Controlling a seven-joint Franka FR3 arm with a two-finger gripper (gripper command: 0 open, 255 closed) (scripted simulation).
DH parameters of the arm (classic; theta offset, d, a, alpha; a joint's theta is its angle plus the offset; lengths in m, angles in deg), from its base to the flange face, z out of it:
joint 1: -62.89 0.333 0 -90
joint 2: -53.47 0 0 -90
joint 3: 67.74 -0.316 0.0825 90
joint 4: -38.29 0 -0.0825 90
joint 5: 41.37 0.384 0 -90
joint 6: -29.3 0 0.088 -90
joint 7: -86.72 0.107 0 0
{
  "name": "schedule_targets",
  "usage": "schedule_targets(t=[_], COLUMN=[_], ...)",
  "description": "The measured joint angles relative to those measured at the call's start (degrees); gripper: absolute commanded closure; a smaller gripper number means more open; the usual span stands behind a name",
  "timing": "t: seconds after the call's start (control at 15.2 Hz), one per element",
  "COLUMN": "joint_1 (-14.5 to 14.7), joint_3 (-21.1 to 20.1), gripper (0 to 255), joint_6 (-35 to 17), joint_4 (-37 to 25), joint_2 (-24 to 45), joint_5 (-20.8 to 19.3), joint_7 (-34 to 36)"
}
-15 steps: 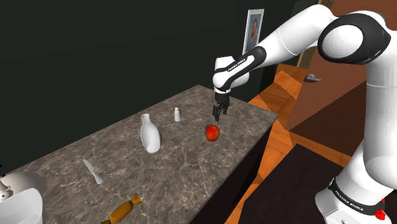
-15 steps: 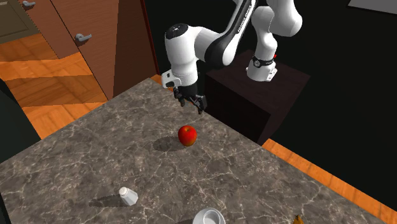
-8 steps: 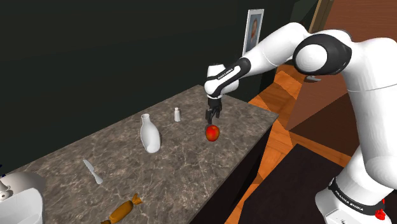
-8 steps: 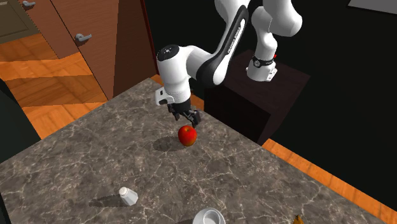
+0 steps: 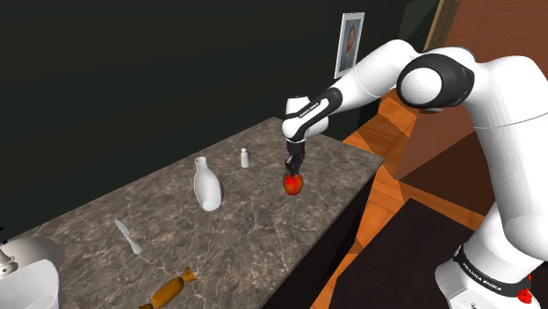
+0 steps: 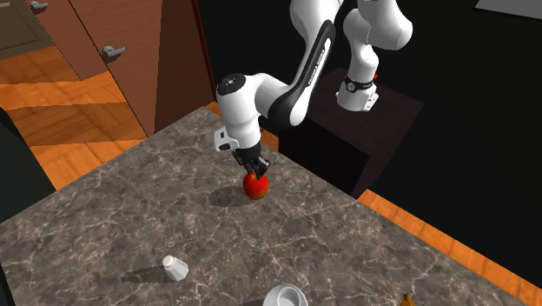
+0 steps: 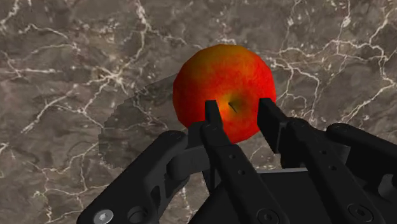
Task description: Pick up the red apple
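In the shoulder view the apple (image 5: 292, 183) sat on the desk (image 5: 255, 233) near its edge, with the jaws pointing straight down at its top. The second exterior view showed the apple (image 6: 254, 186) directly beneath them. In the wrist view the jaws stood partly closed, their gap narrower than the apple, pinching nothing, with the apple (image 7: 219, 83) centred dead ahead between them. They needed to open wider before a short straight drop.

A white robot arm is reaching down from its dark stand (image 6: 382, 122), far right in the second exterior view. Its black gripper (image 6: 256, 170) is pointing down onto a red apple (image 6: 254, 189) on a grey marble counter (image 6: 347, 252). A small white bottle (image 6: 175, 267) is sitting nearer, further left.
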Motion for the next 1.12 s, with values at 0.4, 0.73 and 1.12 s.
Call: schedule_targets(t=[0.4,0.73,1.12], joint_1=[0.0,0.0,0.1], joint_3=[0.0,0.1,0.3], gripper=[255,255,255], joint_6=[-0.1,1.0,4.0], joint_4=[0.0,0.1,0.2], joint_2=[0.0,-1.1,-4.2], joint_5=[0.0,-0.1,-0.4], joint_7=[0.0,0.1,0.4])
